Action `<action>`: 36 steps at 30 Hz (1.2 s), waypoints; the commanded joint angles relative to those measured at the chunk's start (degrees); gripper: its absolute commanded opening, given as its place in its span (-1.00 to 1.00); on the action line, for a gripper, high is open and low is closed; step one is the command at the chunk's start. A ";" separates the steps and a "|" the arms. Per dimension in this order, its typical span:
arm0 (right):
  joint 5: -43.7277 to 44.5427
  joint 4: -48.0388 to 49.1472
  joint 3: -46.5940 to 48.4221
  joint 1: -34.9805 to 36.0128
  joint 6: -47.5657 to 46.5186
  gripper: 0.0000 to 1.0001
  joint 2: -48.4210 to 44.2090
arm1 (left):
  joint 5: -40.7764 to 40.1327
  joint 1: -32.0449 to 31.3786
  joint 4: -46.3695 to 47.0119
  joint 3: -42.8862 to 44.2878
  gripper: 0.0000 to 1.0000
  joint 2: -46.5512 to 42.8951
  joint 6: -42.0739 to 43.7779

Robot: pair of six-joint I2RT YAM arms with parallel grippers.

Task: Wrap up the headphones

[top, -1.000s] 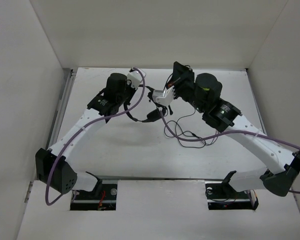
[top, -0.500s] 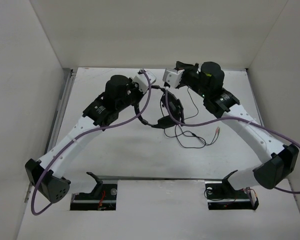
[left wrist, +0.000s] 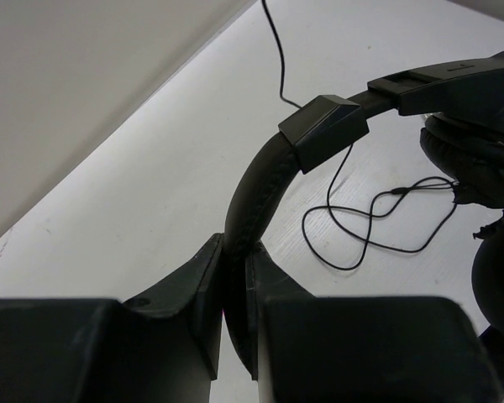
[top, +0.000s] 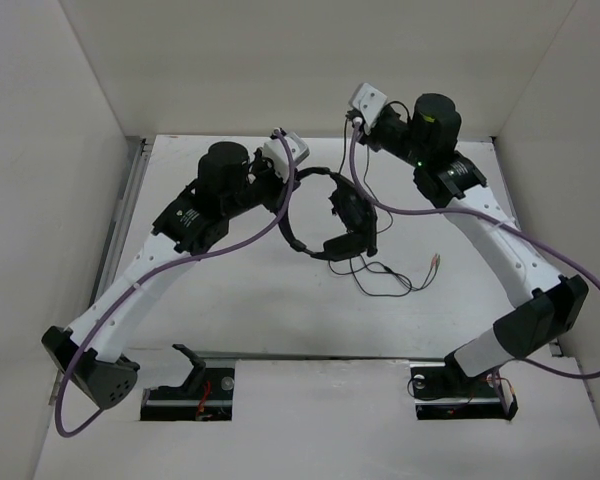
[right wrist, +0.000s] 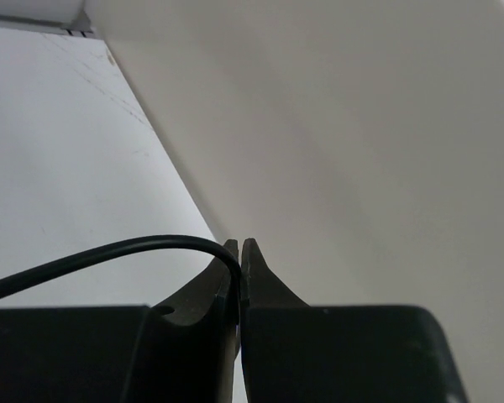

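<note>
The black headphones (top: 342, 215) hang above the table's middle, earcup low, thin band arching left. My left gripper (top: 298, 181) is shut on the headband (left wrist: 252, 197), which runs up between my fingers in the left wrist view. My right gripper (top: 349, 118) is raised near the back wall and shut on the thin black cable (right wrist: 101, 253), which curves out left of the fingers. The cable runs down from it to the earcup, and its slack (top: 385, 275) lies looped on the table, ending in two small coloured plugs (top: 436, 262).
Thick purple robot cables (top: 242, 228) drape from both arms across the work area. White walls close in the table (top: 230, 300) at the back and both sides. The right gripper is close to the back wall (right wrist: 361, 126).
My right gripper has sunk a little and moved back toward the wall, drawing the cable along. The headphones still hang from the left gripper; the loose cable on the table lies about as before.
</note>
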 commanded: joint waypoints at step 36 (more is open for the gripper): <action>-0.75 0.24 -1.36 0.90 5.01 -1.00 5.15 | 4.89 -2.25 -3.01 12.04 -1.00 2.50 1.83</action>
